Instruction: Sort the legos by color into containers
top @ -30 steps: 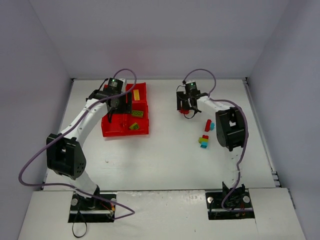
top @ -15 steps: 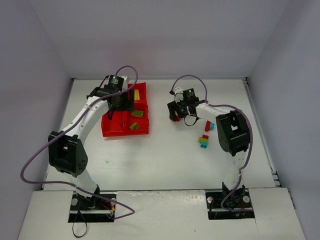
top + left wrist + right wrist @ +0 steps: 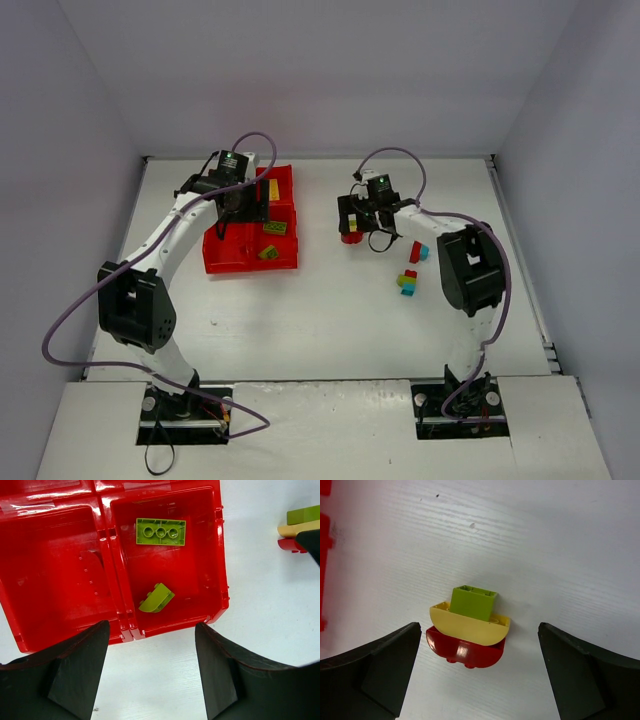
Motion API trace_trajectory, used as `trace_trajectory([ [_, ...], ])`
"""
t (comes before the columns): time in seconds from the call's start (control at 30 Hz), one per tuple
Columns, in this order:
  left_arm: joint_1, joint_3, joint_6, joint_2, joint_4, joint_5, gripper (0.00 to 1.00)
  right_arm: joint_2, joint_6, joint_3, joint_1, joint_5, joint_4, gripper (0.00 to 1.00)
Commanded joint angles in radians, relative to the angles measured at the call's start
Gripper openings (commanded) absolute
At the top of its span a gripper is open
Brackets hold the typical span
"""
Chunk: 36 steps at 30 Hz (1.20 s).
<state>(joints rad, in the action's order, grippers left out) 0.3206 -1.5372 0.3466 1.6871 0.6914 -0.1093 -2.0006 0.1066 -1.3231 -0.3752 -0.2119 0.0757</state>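
Now R jaws opened, lego clump (image 3: 467, 630) released onto table (image 3: 555, 535).

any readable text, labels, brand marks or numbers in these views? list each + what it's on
No text can be read in any view.
On the red tray: no label or print shows.
On the flat green brick: the studs are too small to show any embossed mark.
On the green-yellow-red clump: plain faces, no marking visible.
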Motion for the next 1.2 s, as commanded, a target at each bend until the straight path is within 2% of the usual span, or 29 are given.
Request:
trace_trajectory([
  [0.0,0.002,-0.049,0.000,-0.017,-0.021,-0.010,0.63,0.111,0.177,-0.025,-0.016,0.129,-0.008,1.00],
  [0.23,0.002,-0.049,0.002,-0.020,-0.013,-0.007,0.63,0.048,0.272,-0.108,-0.074,0.250,-0.123,1.00],
  [0.83,0.000,-0.034,0.003,-0.036,-0.006,0.005,0.63,-0.096,0.324,-0.197,-0.099,0.321,-0.211,1.00],
  [0.93,0.002,-0.026,0.006,-0.036,-0.006,0.007,0.63,-0.113,0.334,-0.203,-0.100,0.332,-0.217,0.98],
  [1.13,0.002,-0.024,0.009,-0.033,-0.004,0.003,0.63,-0.124,0.361,-0.215,-0.106,0.347,-0.237,0.87],
  [1.17,0.002,-0.024,0.009,-0.033,-0.006,0.005,0.63,-0.124,0.364,-0.215,-0.106,0.348,-0.244,0.81],
])
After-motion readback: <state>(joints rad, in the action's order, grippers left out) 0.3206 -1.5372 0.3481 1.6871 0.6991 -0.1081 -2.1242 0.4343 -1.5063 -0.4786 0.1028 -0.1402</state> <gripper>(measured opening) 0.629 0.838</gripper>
